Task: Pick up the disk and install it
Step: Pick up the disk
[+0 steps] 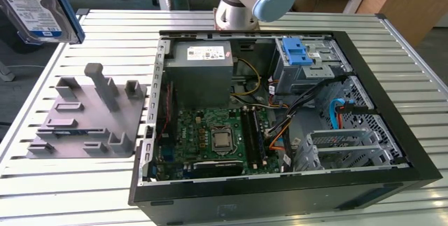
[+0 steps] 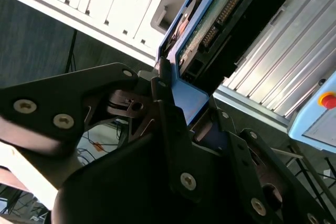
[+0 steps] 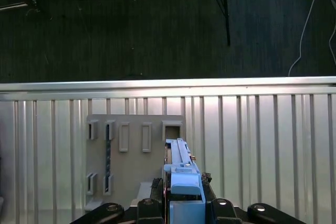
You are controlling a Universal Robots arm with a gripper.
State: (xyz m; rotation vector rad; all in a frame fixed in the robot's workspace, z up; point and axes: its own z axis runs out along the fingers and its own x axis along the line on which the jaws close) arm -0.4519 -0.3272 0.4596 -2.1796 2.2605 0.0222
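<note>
While the disk [image 1: 39, 8] is held clear of the surface [image 1: 70, 184], at the upper corner on the exterior view's left, the tool [image 2: 189, 100] is seen clamped on one end of it. Its fingers [image 2: 167, 108] are pressed against the blue plastic frame in the second wrist view. In the first wrist view the disk [image 3: 180, 163] is shown edge-on, hanging above the grey holder [image 3: 131, 156] with its empty slots, and it is well apart from the open computer case [image 1: 245, 200]. The disk is judged to be stiff and rather dense for its bulk, so a firm pinch is called for. Its bare metal faces are likely slick, whereas the plastic frame probably offers more grip but may flex a little. It is also judged to be sensitive to knocks, and the row of connector pins [image 2: 227, 4] and the green board beside them are best left untouched. Hold is best taken on the frame's end or long edges, as is done now, with the pins kept free.
</note>
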